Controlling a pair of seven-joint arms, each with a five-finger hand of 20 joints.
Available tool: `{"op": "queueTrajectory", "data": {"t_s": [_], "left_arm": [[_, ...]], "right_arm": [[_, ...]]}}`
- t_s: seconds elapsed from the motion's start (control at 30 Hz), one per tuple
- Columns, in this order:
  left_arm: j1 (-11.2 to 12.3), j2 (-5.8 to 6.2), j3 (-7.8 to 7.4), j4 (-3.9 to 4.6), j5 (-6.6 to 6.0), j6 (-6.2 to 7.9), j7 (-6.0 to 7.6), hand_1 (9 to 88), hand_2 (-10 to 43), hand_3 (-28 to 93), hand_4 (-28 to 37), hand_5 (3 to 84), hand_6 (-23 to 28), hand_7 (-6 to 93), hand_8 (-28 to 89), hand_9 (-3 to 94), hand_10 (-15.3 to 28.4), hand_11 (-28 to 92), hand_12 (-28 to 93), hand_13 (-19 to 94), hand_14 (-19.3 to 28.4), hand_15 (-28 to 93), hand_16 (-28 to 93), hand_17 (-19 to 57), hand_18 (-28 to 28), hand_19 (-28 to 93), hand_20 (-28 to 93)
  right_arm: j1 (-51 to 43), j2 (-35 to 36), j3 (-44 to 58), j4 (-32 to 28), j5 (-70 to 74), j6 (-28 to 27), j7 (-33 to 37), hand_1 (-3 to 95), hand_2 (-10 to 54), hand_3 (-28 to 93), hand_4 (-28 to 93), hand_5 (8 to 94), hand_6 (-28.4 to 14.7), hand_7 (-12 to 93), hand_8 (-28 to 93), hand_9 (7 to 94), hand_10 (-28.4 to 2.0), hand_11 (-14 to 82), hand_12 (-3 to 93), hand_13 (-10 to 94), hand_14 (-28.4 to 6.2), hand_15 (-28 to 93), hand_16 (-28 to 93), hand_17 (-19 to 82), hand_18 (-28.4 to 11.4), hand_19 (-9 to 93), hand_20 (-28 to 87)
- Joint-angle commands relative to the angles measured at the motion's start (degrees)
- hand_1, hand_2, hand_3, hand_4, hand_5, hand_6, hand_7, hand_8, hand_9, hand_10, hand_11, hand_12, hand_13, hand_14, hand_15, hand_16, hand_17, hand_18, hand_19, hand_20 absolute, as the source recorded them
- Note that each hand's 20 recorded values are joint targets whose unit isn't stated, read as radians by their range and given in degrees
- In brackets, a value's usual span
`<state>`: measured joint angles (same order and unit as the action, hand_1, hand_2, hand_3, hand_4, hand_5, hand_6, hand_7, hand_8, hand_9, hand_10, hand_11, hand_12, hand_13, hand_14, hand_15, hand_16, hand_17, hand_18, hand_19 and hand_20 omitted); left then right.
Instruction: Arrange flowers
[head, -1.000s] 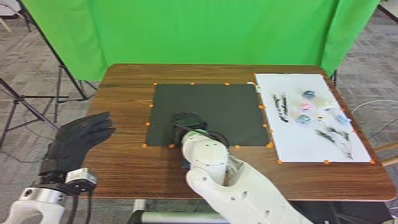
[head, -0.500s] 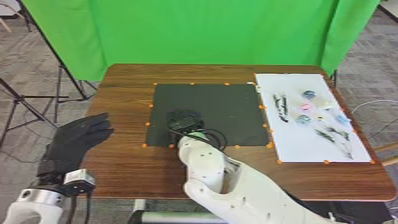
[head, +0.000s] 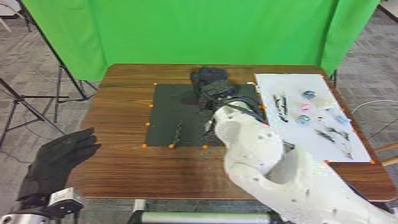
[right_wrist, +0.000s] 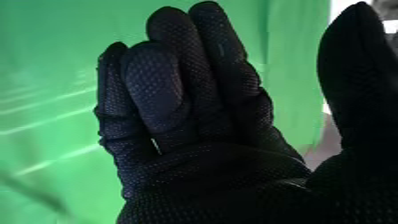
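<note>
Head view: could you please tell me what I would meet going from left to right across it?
Left hand, dark sprig on the black mat, right hand, dark twigs on the white sheet, pink flower, light blue flower.

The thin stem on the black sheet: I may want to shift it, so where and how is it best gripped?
Grip the stem probably near its middle, coming from above, the fingers closing from left and right: it is slim, lies along the black sheet and runs roughly away from the robot.
</note>
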<state>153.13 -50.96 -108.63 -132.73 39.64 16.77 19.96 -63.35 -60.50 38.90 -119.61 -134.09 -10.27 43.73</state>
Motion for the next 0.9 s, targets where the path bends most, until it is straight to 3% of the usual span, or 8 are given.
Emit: {"op": "queueTrajectory", "data": {"t_s": [0.03,0.07,0.1,0.17,0.37,0.63,0.67,0.9], "left_arm": [[2.9,1.05,0.45,-0.42,-2.29,1.84,3.6,27.8,5.0,79,-16.6,45.3,13.6,17.0,-10,37.9,21.9,34,9,25,28.4,64,-14,-9.0,23.0,61,12],[2.7,1.61,0.85,-0.11,-3.73,1.52,4.8,27.8,5.0,79,-16.6,45.2,13.6,17.0,-9,37.9,21.9,34,9,25,28.4,63,-14,-9.0,23.0,61,12],[2.9,1.66,0.87,-0.25,-3.97,1.65,4.95,27.8,5.0,79,-16.6,45.3,13.6,17.0,-9,37.9,21.9,34,9,25,28.4,63,-14,-9.0,22.9,61,12],[2.3,1.8,1.22,-0.11,-2.72,2.26,4.33,27.7,5.0,79,-16.6,45.2,13.6,17.0,-9,37.9,21.9,34,9,25,28.4,63,-14,-9.1,23.0,61,12],[2.5,3.72,1.8,0.26,-4.23,2.72,6.78,27.8,4.9,79,-16.6,45.2,13.6,17.1,-9,37.9,21.9,34,9,25,28.4,64,-14,-9.0,22.9,61,12],[2.1,4.48,2.45,0.7,-4.18,2.73,6.75,27.8,5.0,79,-16.6,45.2,13.6,17.1,-10,37.9,21.9,34,9,25,28.4,63,-14,-9.0,23.0,61,12],[2.4,4.77,2.62,0.7,-4.51,3.09,7.4,27.8,5.0,79,-16.7,45.2,13.6,17.1,-10,37.9,21.9,34,9,25,28.4,63,-14,-9.0,23.0,61,12],[1.0,4.91,3.4,0.9,-4.07,2.67,6.87,27.7,4.9,79,-16.6,45.2,13.6,17.0,-9,37.9,22.0,34,9,25,28.4,63,-14,-9.0,23.0,61,12]], "right_arm": [[-19.2,18.2,20.1,-6.3,-3.0,3.2,0.7,29.1,-1.8,74,-22,61.8,-11.7,45,-12,64.1,-25.0,43.3,23.6,58,-21.2,77,22,28,-28.4,87,11],[-21.6,20.0,22.1,-5.9,-2.1,6.4,1.4,29.8,-2.4,74,-22,61.4,-11.6,45,-12,64.5,-24.6,44.5,23.9,59,-20.7,78,22,29,-28.4,88,11],[-23.1,19.5,24.9,-5.4,-2.1,4.4,1.2,30.9,-3.1,74,-22,61.2,-11.4,45,-13,65.4,-24.0,46.2,24.4,60,-20.3,78,23,30,-28.4,89,11],[-28.3,21.3,30.4,-5.1,-1.9,4.9,1.9,32.0,-4.1,75,-22,61.0,-11.3,46,-13,65.5,-23.7,47.5,24.8,61,-20.1,79,23,31,-28.4,89,11],[-35.2,23.3,38.5,-3.3,0.0,3.5,6.1,31.7,-4.3,74,-23,61.0,-11.6,47,-13,63.7,-24.4,49.3,25.4,60,-20.4,79,24,31,-28.4,90,10],[-47.3,23.1,49.5,-2.8,1.9,3.4,9.4,31.2,-4.3,74,-23,60.0,-12.8,46,-14,60.9,-25.9,50.0,25.2,58,-21.5,80,24,31,-28.4,90,8],[-47.6,22.8,49.9,-2.7,2.8,3.0,9.6,31.2,-4.4,74,-23,59.9,-13.0,45,-14,60.7,-26.1,50.1,25.2,57,-21.8,80,24,31,-28.4,90,8],[-49.9,20.3,51.1,-0.9,4.5,1.7,11.3,30.9,-4.7,74,-23,59.0,-14.2,44,-13,58.9,-27.0,50.5,25.0,56,-22.6,80,23,31,-28.4,91,7]]}}
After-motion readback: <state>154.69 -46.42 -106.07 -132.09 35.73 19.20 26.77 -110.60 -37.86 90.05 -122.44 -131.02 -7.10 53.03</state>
